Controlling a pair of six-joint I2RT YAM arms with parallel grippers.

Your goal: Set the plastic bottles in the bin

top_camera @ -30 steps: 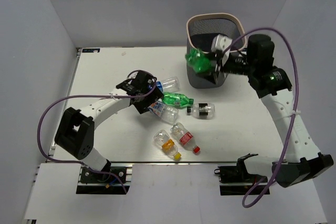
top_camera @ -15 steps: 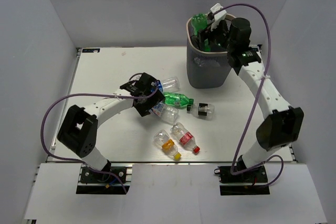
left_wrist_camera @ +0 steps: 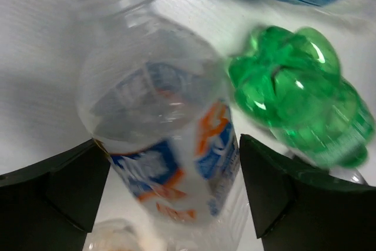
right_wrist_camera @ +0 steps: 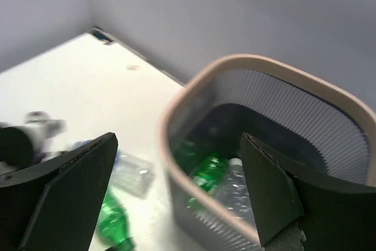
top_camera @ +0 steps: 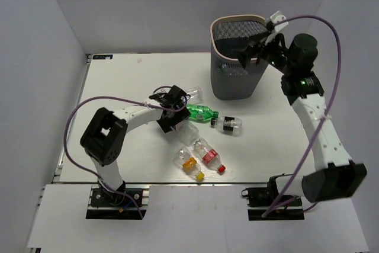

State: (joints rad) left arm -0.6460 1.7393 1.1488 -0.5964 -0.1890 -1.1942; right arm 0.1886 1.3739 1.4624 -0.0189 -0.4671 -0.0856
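The right pincer point(right_wrist_camera: 177, 142) had let go of its green bottle point(right_wrist_camera: 208, 171), which now lay inside the bin point(right_wrist_camera: 276, 69) beside something clear. That pincer hung spread and empty over the rim, so one more delivery looked done. The left pincer point(left_wrist_camera: 169, 145) had moved onto a clear bottle with a blue-orange label point(left_wrist_camera: 153, 104) and straddled it, spread, not yet pinching. Six bottles remained on the counter point(top_camera: 118, 75): one green point(top_camera: 201, 111) and five clear.
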